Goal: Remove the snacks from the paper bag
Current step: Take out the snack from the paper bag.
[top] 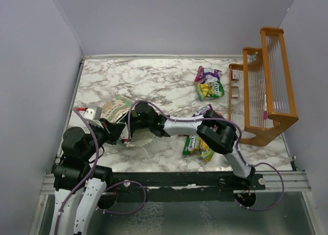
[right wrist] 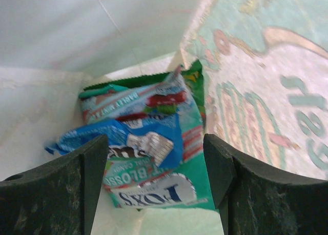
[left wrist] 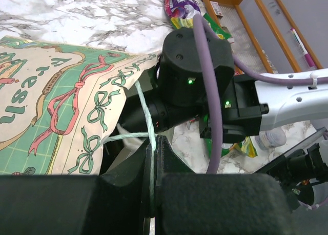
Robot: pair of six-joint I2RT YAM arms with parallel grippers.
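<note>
Right wrist: right tool (right wrist: 154, 148) apart, deep inside bag (right wrist: 266, 101), straddling packets (right wrist: 143, 117) at bag bottom. Left tool (left wrist: 154, 158) clamped on bag string (left wrist: 145, 109). Packets light, crinkly, slippery; pinch topmost across flat middle.

Left arm (top: 82, 142): chunky black rounded joint housings, white lower link, looped purple cable (top: 95, 153) along its length. Right arm (top: 218, 135): same black joints, glossy white shells (top: 179, 126) between them, another purple cable held by a white tie (left wrist: 313, 79). Round black wrist housing (left wrist: 192, 65) with two recessed screws and small green status lights (left wrist: 190, 81). Left pincer (left wrist: 154, 145): matte black, blunt-tipped. Right pincer (right wrist: 155, 142): black, scuffed, grey-flecked pads (right wrist: 66, 189).
</note>
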